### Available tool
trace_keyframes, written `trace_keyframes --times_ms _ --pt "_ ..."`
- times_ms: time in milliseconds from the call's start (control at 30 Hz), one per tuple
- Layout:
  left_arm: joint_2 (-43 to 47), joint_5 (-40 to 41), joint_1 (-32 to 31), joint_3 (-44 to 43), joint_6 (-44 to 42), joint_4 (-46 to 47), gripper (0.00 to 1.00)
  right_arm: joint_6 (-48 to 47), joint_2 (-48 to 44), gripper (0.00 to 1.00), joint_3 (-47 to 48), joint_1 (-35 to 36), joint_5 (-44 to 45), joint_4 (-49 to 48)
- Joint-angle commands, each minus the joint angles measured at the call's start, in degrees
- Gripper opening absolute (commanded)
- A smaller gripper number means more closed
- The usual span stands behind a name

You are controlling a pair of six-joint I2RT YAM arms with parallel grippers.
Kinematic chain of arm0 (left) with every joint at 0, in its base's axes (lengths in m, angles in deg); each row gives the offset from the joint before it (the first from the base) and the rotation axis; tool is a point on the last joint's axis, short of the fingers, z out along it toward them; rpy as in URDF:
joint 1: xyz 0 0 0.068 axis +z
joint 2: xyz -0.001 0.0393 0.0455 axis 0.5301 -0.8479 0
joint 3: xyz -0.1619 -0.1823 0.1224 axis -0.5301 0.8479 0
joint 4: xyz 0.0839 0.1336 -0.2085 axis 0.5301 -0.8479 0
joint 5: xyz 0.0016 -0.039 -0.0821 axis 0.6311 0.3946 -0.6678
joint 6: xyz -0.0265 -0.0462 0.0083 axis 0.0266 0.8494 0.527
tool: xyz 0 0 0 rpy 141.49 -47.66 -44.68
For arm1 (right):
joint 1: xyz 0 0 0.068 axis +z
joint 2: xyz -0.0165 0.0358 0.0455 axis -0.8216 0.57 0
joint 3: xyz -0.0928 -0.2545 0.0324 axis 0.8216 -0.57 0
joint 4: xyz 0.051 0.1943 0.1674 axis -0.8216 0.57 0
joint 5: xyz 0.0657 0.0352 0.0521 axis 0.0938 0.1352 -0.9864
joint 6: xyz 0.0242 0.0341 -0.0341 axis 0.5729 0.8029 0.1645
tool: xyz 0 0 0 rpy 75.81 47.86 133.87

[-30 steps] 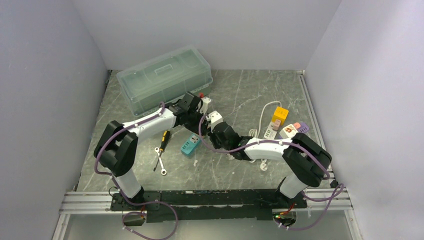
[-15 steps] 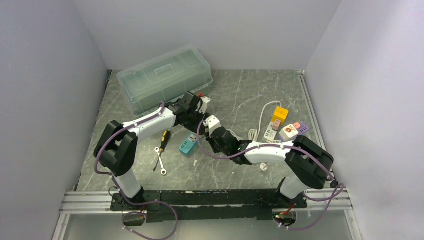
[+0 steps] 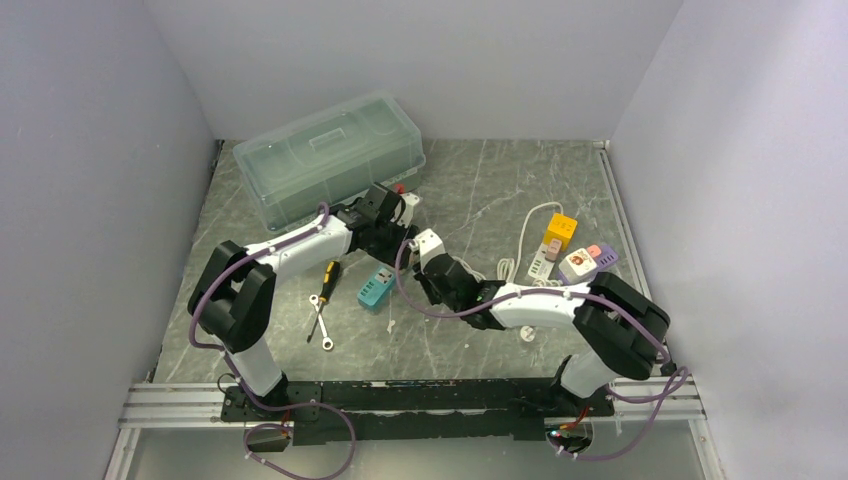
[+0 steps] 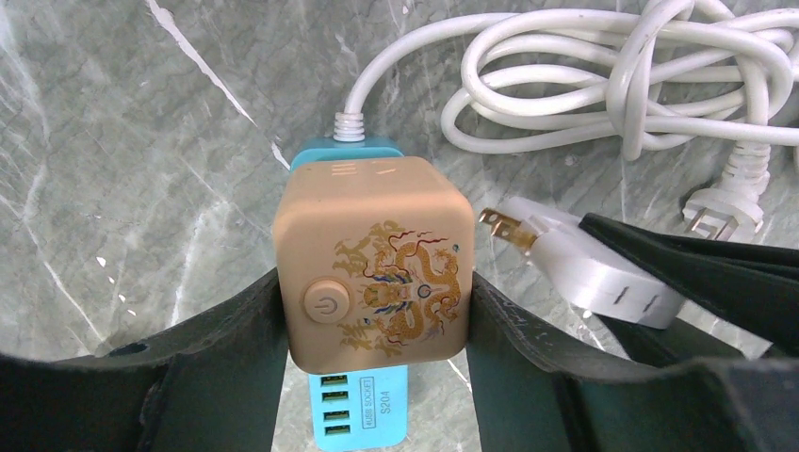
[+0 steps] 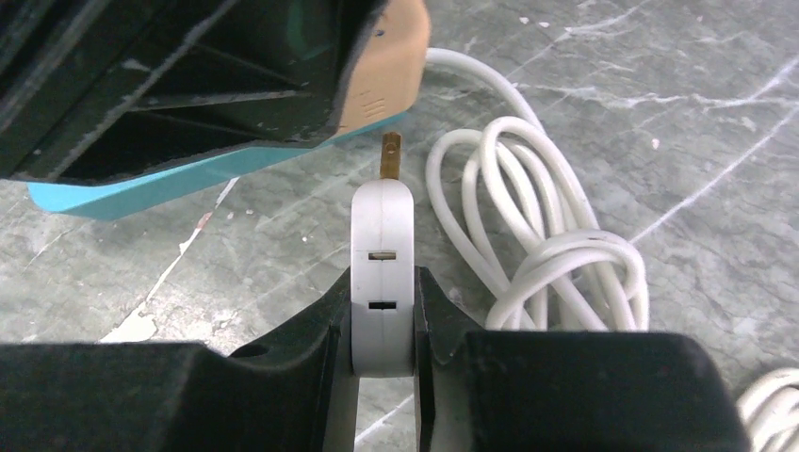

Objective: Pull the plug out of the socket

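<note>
Gripping plug off socket, translucent box lidded

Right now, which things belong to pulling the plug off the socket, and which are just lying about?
Job: tan cube socket, in the left pincer; white plug, in the right pincer.
Lying about: clear lidded box, screwdriver, wrench, blue USB strip, yellow cube, coiled white cord.

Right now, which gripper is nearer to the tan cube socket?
Left. The left gripper is shut on the tan cube socket, clamping it on two sides. The right gripper holds the white plug beside it, with the prongs just clear of the cube's side.
</note>
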Motion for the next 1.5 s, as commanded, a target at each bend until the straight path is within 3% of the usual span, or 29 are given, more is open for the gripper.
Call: trace_keyframes --times_ms 0,133,267,367,633,800,1033,1267,1467 --pt "-0.64 5.56 0.96 0.36 -1.31 -3.7 0.0 1.36 -6.06 0.0 -0.52 -0.79 3.76 0.66" --pt "0.39 5.19 0.97 0.42 -1.2 -3.5 0.0 3.86 -15.17 0.0 -2.31 -3.85 2.06 4.01" --pt "1.69 2.31 0.96 0.06 -0.22 -3.81 0.0 6.02 -20.78 0.0 -1.0 -14.36 -8.65 9.12" --pt "2.8 0.46 0.96 0.3 -0.08 -3.36 0.0 5.03 -20.12 0.0 1.45 -20.29 -11.21 11.92" --pt "4.23 -4.56 0.22 0.89 -3.42 -3.23 0.0 5.69 -7.24 0.0 9.62 -29.96 -24.81 9.98" --pt "3.74 -7.28 -0.91 0.12 -6.19 -4.47 0.0 5.47 2.37 0.0 15.89 -30.7 -31.41 8.14" --pt "4.08 -10.36 -1.15 0.27 -8.45 -3.82 0.0 6.07 13.47 0.0 23.25 -31.27 -32.72 10.27" --pt "3.99 -10.42 -1.27 -0.02 -9.35 -4.15 0.0 7.57 19.16 0.18 27.65 -33.7 -31.65 12.38" --pt "3.49 -10.41 -1.49 -0.22 -9.58 -4.47 0.0 7.41 20.73 0.41 28.39 -34.07 -29.55 14.48"
